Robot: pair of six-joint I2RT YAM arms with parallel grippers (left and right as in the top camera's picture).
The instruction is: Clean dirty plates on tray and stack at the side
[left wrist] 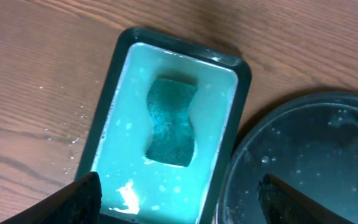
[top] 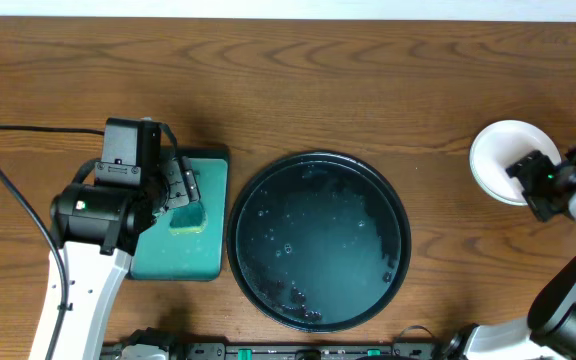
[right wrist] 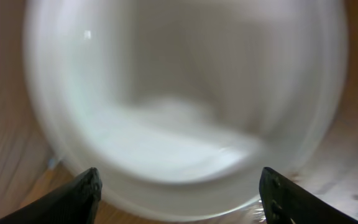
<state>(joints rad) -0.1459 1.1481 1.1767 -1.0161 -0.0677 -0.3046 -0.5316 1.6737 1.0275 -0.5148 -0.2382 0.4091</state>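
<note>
The black tray [top: 393, 200] sits mid-table and holds only water drops and teal smears; its rim also shows in the left wrist view [left wrist: 241, 155]. A white plate [top: 495, 152] rests on the table at the far right and fills the right wrist view [right wrist: 185, 106], blurred. I cannot tell whether other plates lie under it, and no mint-green plate shows. My right gripper [top: 528, 172] [right wrist: 179, 190] is open and empty, just above the plate's near edge. My left gripper [top: 181, 187] [left wrist: 179, 193] is open and empty over the green tray.
A green rectangular tray [top: 168, 262] [left wrist: 120, 99] stands left of the black tray, wet with pale foam, and a teal sponge [top: 189, 217] [left wrist: 171, 121] lies in it. Water drops lie on the wood to its left. A black cable [top: 8, 185] loops at the far left.
</note>
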